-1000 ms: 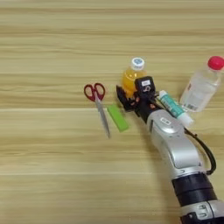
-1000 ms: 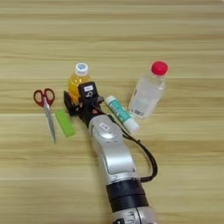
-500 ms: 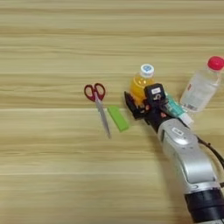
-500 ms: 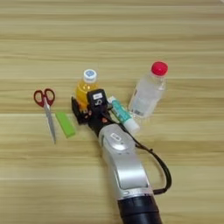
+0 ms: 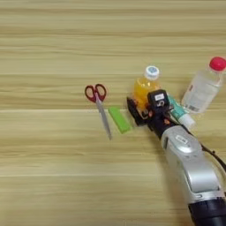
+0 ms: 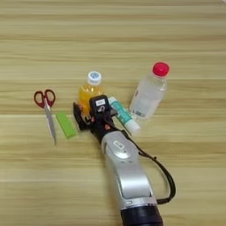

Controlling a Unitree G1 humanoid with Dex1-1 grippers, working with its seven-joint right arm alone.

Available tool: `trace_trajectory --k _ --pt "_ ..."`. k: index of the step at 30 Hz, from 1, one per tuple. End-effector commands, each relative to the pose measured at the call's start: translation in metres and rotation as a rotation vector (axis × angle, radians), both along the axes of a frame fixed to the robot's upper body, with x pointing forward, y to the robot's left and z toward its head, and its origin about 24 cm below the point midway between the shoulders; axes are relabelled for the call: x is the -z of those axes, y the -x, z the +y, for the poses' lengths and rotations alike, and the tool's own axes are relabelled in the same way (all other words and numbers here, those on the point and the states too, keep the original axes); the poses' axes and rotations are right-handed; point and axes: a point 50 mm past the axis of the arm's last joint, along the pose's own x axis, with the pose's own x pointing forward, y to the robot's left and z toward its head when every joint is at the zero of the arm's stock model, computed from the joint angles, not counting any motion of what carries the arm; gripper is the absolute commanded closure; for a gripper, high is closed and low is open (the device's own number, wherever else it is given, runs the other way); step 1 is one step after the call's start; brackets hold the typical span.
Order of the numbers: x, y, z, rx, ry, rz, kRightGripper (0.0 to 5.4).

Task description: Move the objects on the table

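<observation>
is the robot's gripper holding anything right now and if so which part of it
It looks so: the right gripper has a black finger on each side of the lower body of the orange-juice bottle, which stands upright. Actual contact cannot be confirmed.

Red-handled scissors (image 5: 99,106) flat on wood, handles toward far edge, blades closed, pointing toward near edge. Clear plastic bottle with red cap (image 6: 148,92) well to right, tilted in picture, cap toward far right; contents not discernible.

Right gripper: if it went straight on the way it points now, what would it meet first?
Most likely the orange-juice bottle. The right gripper points up-table with its fingers to either side of the bottle's base; whether they already touch it is unclear.
</observation>
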Motion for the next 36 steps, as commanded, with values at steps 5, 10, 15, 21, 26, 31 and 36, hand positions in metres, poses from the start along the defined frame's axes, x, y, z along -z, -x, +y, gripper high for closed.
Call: trace_trajectory --k 5,10,15,21,26,31,36 --pt "-0.023 -0.008 0.003 -0.007 -0.005 -0.11 0.38" --pt "-0.028 -0.006 0.003 -0.007 -0.012 -0.119 0.06" --pt "-0.032 0.001 0.003 -0.007 -0.026 -0.124 0.06" --pt "-0.033 0.015 -0.001 0.01 -0.046 -0.11 0.06" --pt "-0.035 0.038 -0.007 0.027 -0.065 -0.083 0.06" --pt "-0.034 0.053 -0.013 0.073 -0.02 -0.111 0.06" --pt "-0.033 0.057 -0.018 0.121 -0.024 -0.172 0.06"
